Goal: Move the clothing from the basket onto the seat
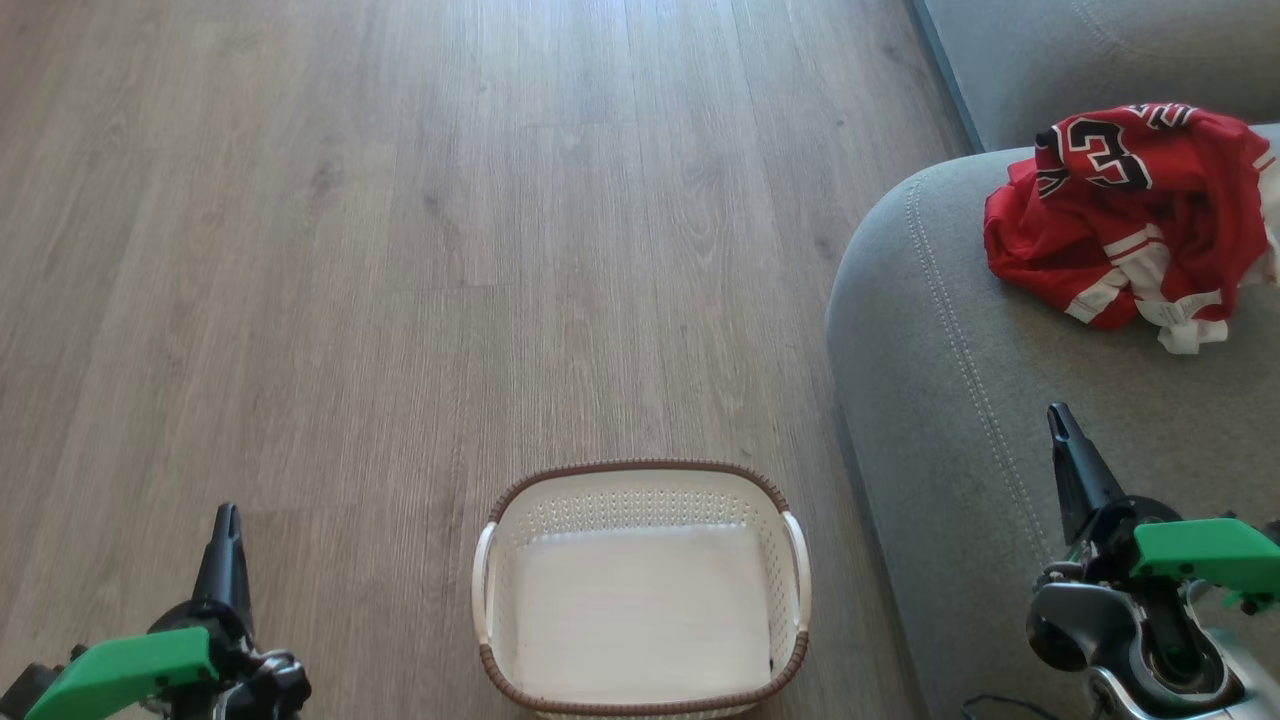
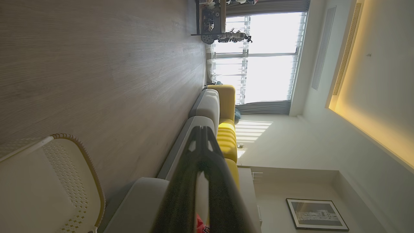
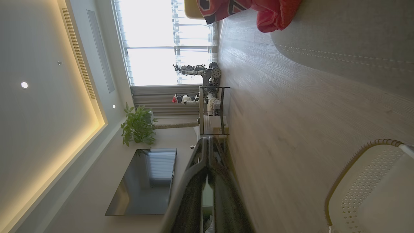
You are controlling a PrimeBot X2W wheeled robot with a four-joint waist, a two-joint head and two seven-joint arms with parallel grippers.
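The red clothing (image 1: 1130,215) with white trim and black numerals lies crumpled on the grey seat (image 1: 960,400) at the upper right; part of it shows in the right wrist view (image 3: 258,11). The cream basket (image 1: 640,590) with its brown rim stands on the floor at bottom centre, its inside bare. It also appears in the left wrist view (image 2: 48,187) and the right wrist view (image 3: 372,191). My left gripper (image 1: 228,520) is shut at the lower left, left of the basket. My right gripper (image 1: 1060,418) is shut over the seat, nearer than the clothing. Both hold nothing.
Wood-look floor (image 1: 400,250) stretches ahead and to the left. The grey sofa continues with yellow cushions (image 2: 226,136) behind. A metal rack (image 3: 212,110), a potted plant (image 3: 137,126) and a dark television (image 3: 145,181) stand far across the room by the window.
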